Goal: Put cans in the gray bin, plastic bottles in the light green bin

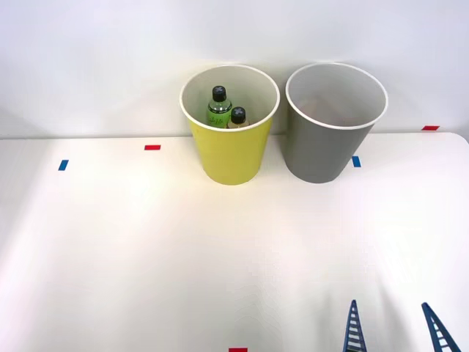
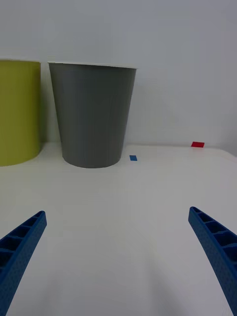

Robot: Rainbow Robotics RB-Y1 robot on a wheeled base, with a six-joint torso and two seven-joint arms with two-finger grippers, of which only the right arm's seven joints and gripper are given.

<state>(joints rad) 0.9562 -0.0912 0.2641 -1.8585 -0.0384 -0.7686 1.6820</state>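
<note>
Right gripper [image 1: 396, 326] low and empty.
Its blue ribbed fingers [image 2: 19, 247] are spread wide apart, tips pointing forward, gripping nothing.

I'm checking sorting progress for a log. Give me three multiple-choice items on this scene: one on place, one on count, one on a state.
1. Where are the plastic bottles?
A. on the table
B. in the light green bin
C. in the gray bin

2. How many bottles show?
A. one
B. two
C. four

3. The right gripper is:
A. open, empty
B. shut on a can
C. shut on a bottle

Answers:
1 B, black caps stand inside the lime bin's rim.
2 B, one green, one amber.
3 A, its blue fingers sit wide apart over bare table.
</note>
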